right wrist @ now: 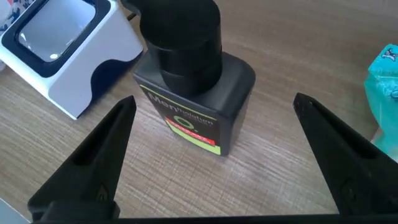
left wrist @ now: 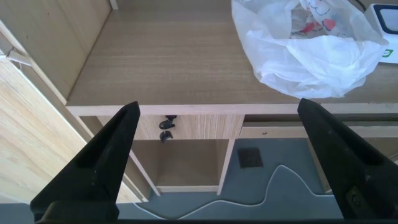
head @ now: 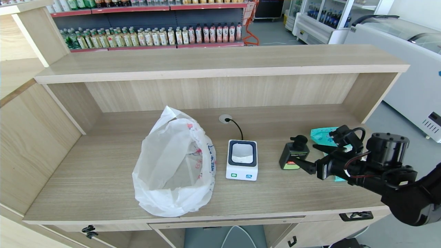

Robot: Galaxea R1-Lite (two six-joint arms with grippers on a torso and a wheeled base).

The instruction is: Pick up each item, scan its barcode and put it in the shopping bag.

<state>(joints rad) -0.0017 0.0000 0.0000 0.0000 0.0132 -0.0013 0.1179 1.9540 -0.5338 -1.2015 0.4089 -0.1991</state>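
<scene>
The wooden counter [head: 103,172] is holding everything. The white shopping bag [head: 172,165] is lying open on its left part. The right gripper [head: 305,153] is pointing at the black bottle [head: 290,155], fingers wide apart. The left gripper [left wrist: 217,106] is hanging wide open above the counter's front edge. The white scanner [head: 242,160] is sitting between bag and bottle. The bottle is standing upright, a blue-green pack [head: 320,134] just to the right of it.

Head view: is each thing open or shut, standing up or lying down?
Shopping bag: open, slumped on the counter.
Barcode scanner: standing upright.
Black pump bottle: standing upright, not gripped.
Teal packet: lying flat.
Right gripper: open, beside the bottle.
Left gripper: open, empty.
</scene>
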